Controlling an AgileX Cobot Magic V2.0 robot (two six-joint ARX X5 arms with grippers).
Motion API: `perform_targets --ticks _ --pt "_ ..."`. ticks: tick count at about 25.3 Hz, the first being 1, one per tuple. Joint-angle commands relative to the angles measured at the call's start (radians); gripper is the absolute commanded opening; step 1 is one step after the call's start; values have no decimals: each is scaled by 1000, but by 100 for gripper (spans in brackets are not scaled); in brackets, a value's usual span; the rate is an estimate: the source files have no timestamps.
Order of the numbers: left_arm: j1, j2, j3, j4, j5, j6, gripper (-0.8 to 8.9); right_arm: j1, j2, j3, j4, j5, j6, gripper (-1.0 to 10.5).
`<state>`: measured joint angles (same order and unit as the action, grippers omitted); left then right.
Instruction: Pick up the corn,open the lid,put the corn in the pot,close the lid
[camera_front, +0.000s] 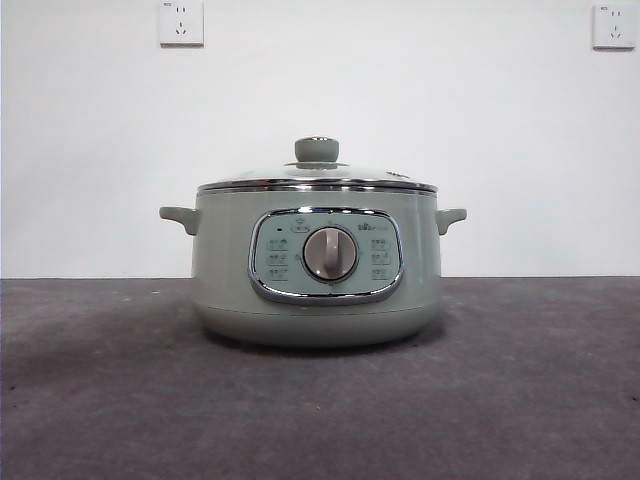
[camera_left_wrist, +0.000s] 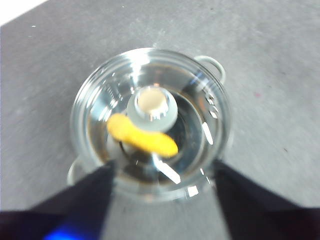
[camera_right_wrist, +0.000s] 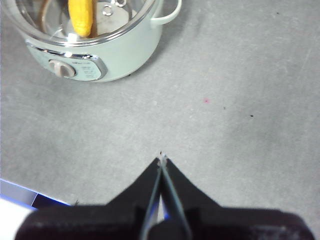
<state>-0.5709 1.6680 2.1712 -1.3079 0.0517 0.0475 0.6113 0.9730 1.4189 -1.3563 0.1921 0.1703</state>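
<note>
The sage-green pot (camera_front: 225, 270) stands in the middle of the table with the glass lid (camera_front: 360, 176) resting on it, knob (camera_front: 317, 150) on top. Through the glass, the yellow corn (camera_left_wrist: 142, 137) lies inside the pot, partly under the knob (camera_left_wrist: 151, 102). My left gripper (camera_left_wrist: 164, 167) hangs open high above the lid, holding nothing. Off to the pot's side, my right gripper (camera_right_wrist: 162, 159) is shut and empty above bare table. The right wrist view catches the pot (camera_right_wrist: 125, 50) and the corn (camera_right_wrist: 81, 15) at its edge.
The table is a grey mat (camera_front: 100, 400) with a white wall behind. Two wall sockets (camera_front: 181, 22) sit high on that wall. No arm shows in the front view. The pot's side handles (camera_front: 178, 217) stick out on both sides.
</note>
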Motion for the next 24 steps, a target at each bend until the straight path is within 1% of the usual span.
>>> perform_targets --ticks 1,3,5,9,13,14,15,16,17,20,22,24 --pt "-2 -80 -3 -11 5 5 -4 3 0 -11 -21 4 10 0" --pt "-2 -148 -3 -10 8 -28 -3 3 0 -10 -21 4 10 0" --pt "-4 -203 -3 -10 8 -85 -3 3 1 -10 -21 4 10 0" --pt "-4 -259 -3 -10 6 -89 -3 3 7 -10 -21 4 10 0" --pt "2 -261 -3 -10 4 -93 -3 3 7 -10 -21 4 10 0" --pt "11 -263 -3 -11 2 -41 -3 3 7 -10 -21 4 10 0" --pt "24 -266 -4 -14 -13 46 -3 3 7 -10 -21 4 10 0" --pt "33 -268 -6 -15 -13 93 -3 3 7 -10 -21 5 10 0" --pt "46 -277 -13 -15 -13 121 -3 3 7 -10 -21 6 10 0" --pt "103 -320 -68 -14 -13 109 -3 3 7 -10 -21 6 10 0" --pt "154 -365 -150 -14 -7 111 -3 3 7 -10 -21 6 10 0" --pt "225 -433 -279 -14 -7 115 -3 3 10 -10 -21 7 10 0"
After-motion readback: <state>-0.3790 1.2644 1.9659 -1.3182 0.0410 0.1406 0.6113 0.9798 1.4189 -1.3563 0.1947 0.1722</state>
